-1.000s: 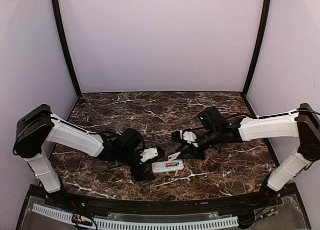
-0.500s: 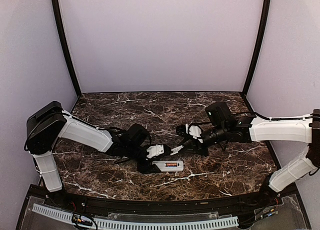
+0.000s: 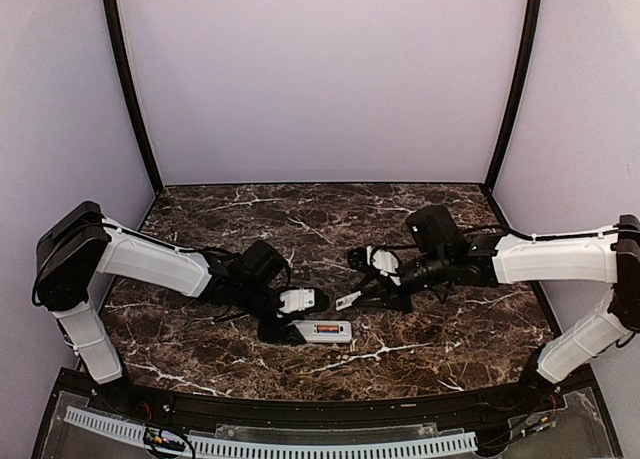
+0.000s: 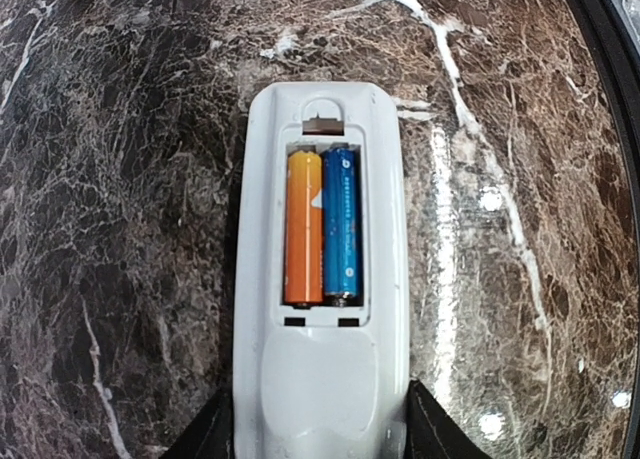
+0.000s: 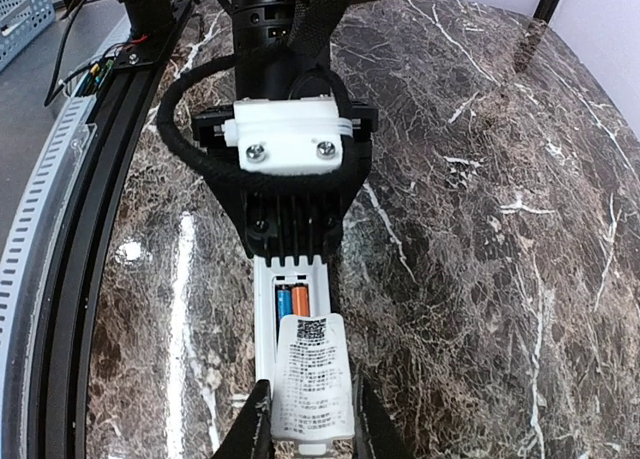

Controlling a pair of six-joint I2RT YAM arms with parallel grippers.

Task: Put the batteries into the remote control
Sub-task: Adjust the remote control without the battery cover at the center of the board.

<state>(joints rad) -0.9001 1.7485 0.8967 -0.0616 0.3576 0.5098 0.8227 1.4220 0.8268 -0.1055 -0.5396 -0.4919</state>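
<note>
Overhead, on the table [image 3: 450,329]: remote control [image 3: 325,330] lies flat, left pincer [image 3: 283,330] clamped on its end. Right pincer [image 3: 350,300], just behind the remote control, grips the cover [image 3: 347,301].

Left wrist: batteries [image 4: 322,227] seated side by side inside the opened remote control.

Right wrist: cover over the batteries; likely best squared up, lowered flat, left grip firm.

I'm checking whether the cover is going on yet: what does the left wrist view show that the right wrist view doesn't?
Left wrist only: the orange battery and blue battery at full length in the open compartment. Right wrist only: the labelled cover, held in the right gripper. Both: the white remote, back up on the marble table, clamped by the left gripper, with both batteries seated.
</note>
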